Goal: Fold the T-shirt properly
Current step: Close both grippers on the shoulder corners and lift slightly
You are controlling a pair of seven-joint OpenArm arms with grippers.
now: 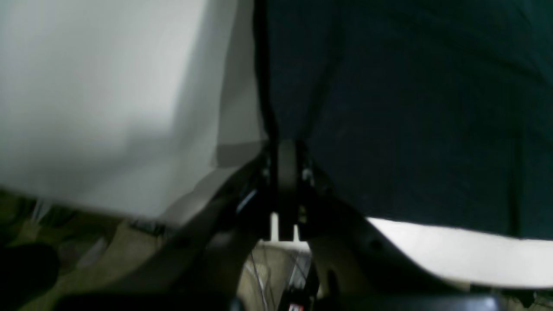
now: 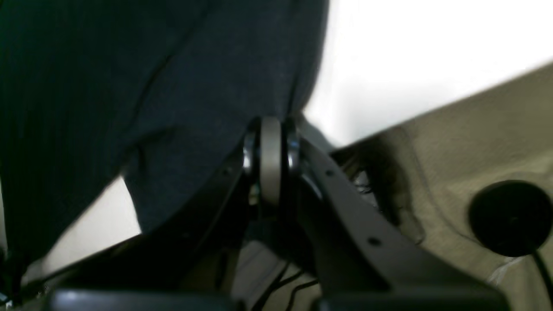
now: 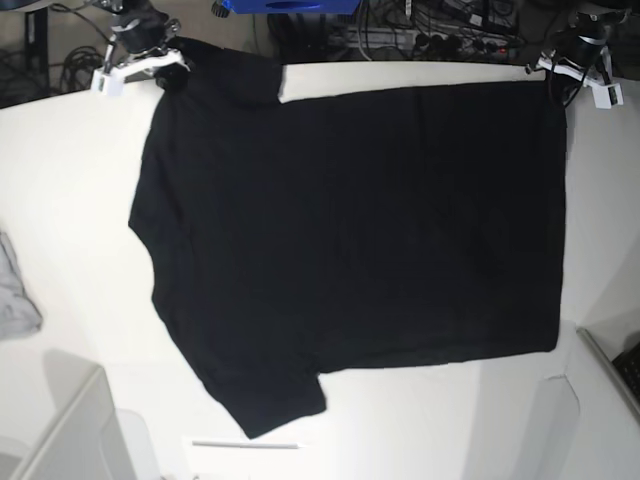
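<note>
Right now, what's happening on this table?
A two-arm robot is working on a black T-shirt spread plain side up across the white table. The right gripper is shut on a corner of it at the table's far edge, by a sleeve. The left gripper is shut on the opposite far corner. Both wrist views show cloth pinched between closed jaws. No fold shows yet. A small grey cloth lies apart at one edge.

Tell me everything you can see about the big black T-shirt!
The T-shirt is plain black soft-looking cloth, spread out mostly flat on the white table, with a few wrinkles. One short sleeve points toward the near edge, the other toward the far edge. The right gripper and the left gripper each pinch a far corner. No print shows.
</note>
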